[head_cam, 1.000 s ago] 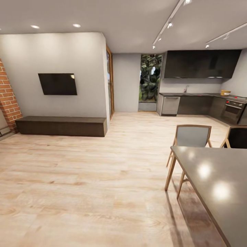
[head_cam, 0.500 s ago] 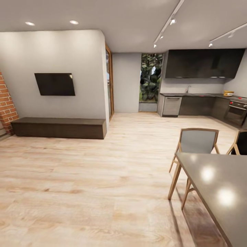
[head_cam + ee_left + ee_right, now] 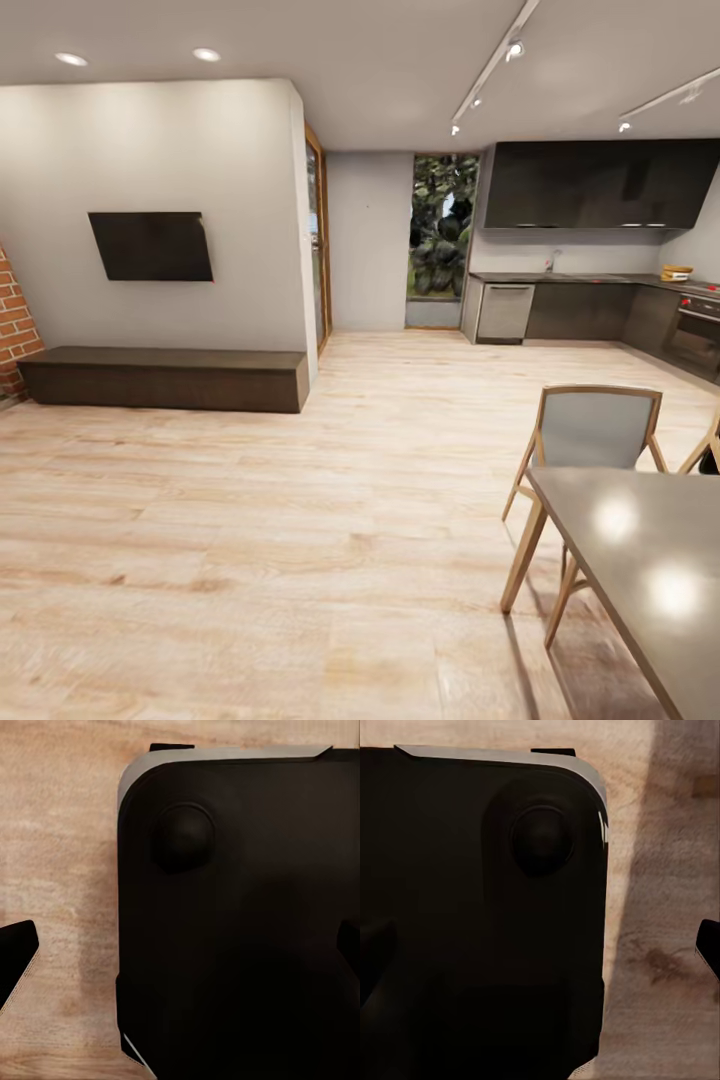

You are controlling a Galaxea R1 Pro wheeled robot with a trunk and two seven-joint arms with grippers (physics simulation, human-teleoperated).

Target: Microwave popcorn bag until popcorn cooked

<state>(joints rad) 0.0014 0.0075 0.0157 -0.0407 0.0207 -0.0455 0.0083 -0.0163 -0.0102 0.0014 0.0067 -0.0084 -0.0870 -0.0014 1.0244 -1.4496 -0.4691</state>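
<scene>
The long glossy grey countertop [image 3: 590, 277] lies far off at two o'clock; both grippers' jaws stand apart, empty.

A wall-mounted flat black screen [image 3: 151, 246] hangs at the left, above a long low dark wooden bench [image 3: 165, 378] on the pale plank floor [image 3: 300, 560]. At the near right stands a grey-topped table with wooden legs [image 3: 640, 560], with a grey-backed wooden chair [image 3: 596, 430] just behind it. Far right, the dark kitchen countertop [image 3: 570, 277] runs below dark wall cabinets [image 3: 595, 184], right of a tall window [image 3: 441, 226].
</scene>
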